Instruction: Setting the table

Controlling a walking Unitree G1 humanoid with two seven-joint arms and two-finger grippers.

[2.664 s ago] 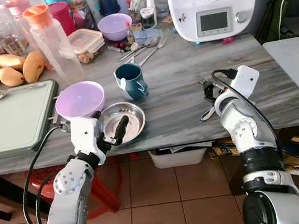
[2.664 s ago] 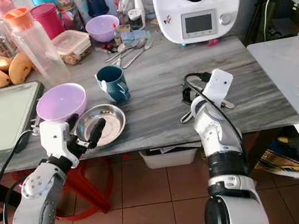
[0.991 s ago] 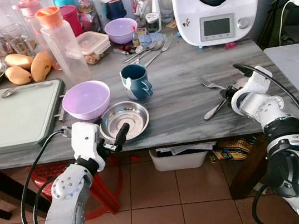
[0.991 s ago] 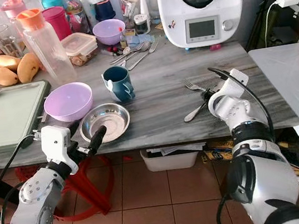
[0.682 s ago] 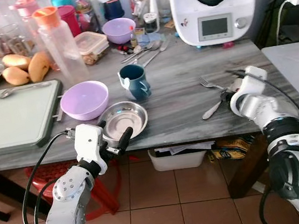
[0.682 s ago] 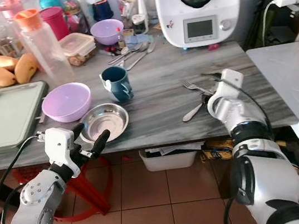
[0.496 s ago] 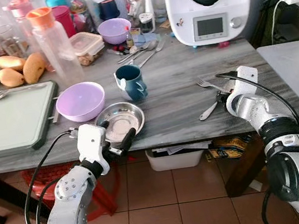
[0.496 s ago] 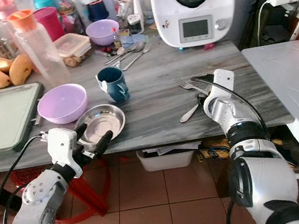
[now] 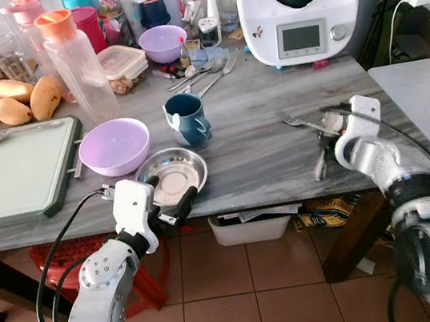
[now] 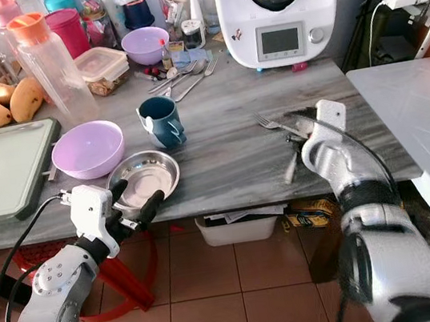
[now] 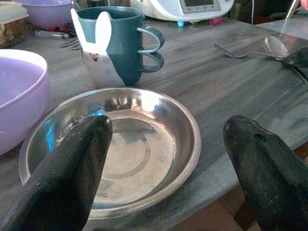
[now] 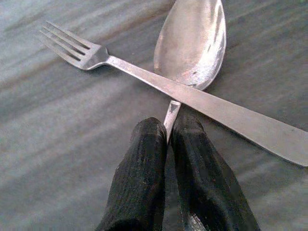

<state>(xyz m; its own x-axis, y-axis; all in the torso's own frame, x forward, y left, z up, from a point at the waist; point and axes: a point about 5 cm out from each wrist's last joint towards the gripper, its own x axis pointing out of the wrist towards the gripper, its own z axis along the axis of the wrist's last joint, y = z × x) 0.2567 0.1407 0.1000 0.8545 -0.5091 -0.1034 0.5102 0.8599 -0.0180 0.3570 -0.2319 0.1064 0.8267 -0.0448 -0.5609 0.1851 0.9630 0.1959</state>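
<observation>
Under the fork [image 12: 192, 91], spoon [image 12: 192, 45] points away.

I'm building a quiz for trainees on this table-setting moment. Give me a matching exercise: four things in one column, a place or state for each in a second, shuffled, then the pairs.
Things:
1. left gripper
2. right gripper
3. fork
4. teal mug

Places or states:
A. lying across the spoon handle
B. open, in front of the steel plate
C. standing behind the steel plate, beside the purple bowl
D. shut on the spoon handle

Pairs: 1-B, 2-D, 3-A, 4-C
</observation>
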